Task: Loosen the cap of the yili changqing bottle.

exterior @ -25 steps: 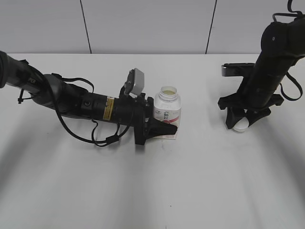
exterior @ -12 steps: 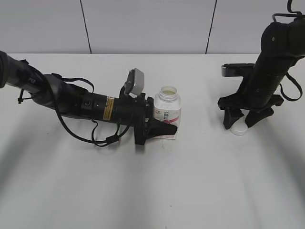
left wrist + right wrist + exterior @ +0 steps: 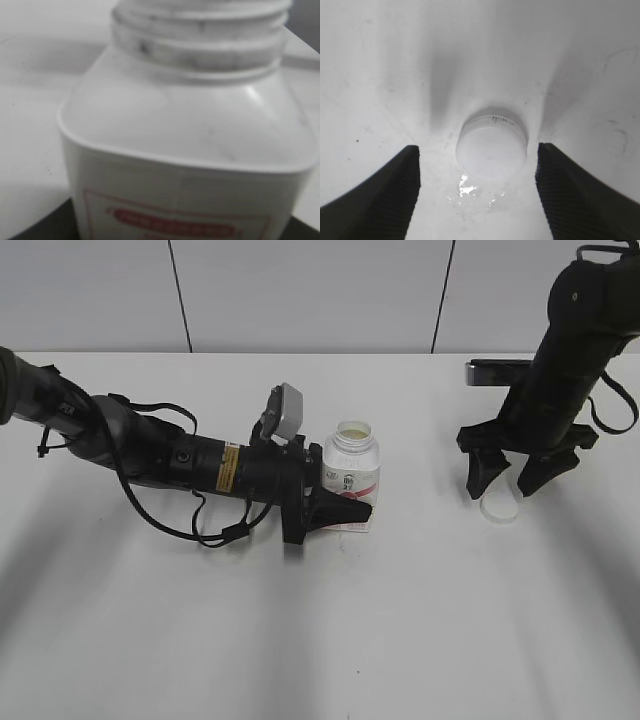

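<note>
The yili changqing bottle [image 3: 352, 465] stands upright mid-table, white with a pink-red label, its threaded neck [image 3: 200, 35] bare and open. My left gripper [image 3: 352, 504] reaches in from the left and is shut on the bottle's lower body. In the left wrist view the bottle [image 3: 190, 130] fills the frame. The cap [image 3: 499, 507] lies flat on the table at the right. My right gripper [image 3: 508, 482] hangs just above it, open, with a black finger on either side. In the right wrist view the cap [image 3: 491, 147] sits apart from both fingers [image 3: 380, 200], touching neither.
A small wet patch [image 3: 470, 190] glistens on the white table [image 3: 400, 620] just in front of the cap. The left arm and its cables [image 3: 160, 460] lie low across the table's left half. A grey panelled wall [image 3: 300, 290] runs behind.
My right gripper has opened wider and risen, letting go of the cap, which now lies on the table below it. The left gripper and the bottle have not moved.
</note>
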